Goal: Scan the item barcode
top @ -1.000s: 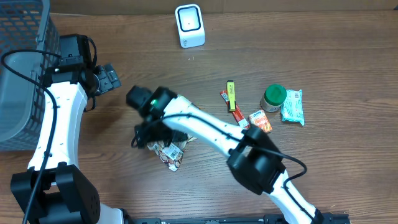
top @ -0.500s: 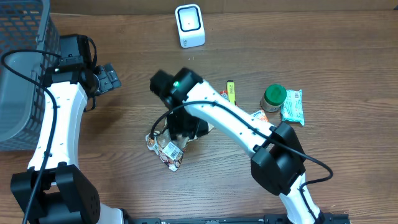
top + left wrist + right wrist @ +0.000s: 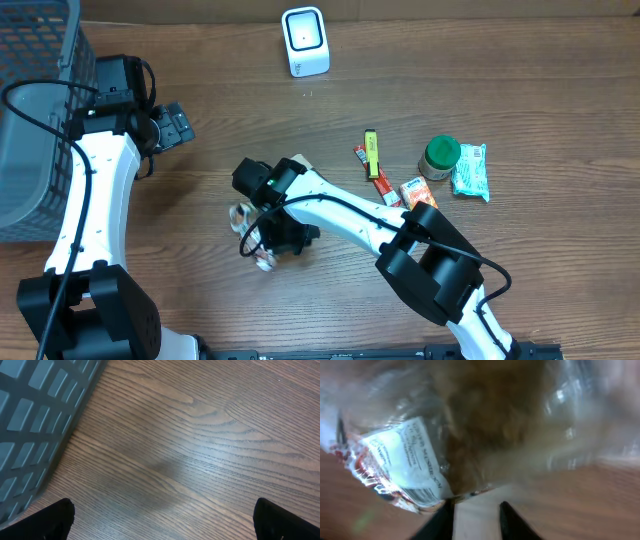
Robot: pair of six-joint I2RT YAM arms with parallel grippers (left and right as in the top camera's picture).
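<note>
The right gripper [image 3: 272, 240] sits over the clear snack packet [image 3: 410, 460], whose white printed label lies just beyond its fingertips [image 3: 441, 519]. The fingers stand narrowed with bare wood between them; whether they pinch the packet I cannot tell. The left gripper [image 3: 165, 522] hangs wide open over the table [image 3: 200, 435], with the grey basket [image 3: 30, 420] beside its fingers.

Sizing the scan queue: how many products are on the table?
6: a snack bag at the right gripper; right of it, a yellow stick, red stick, orange packet, green-lidded jar and teal packet. The right arm may hide more.
</note>
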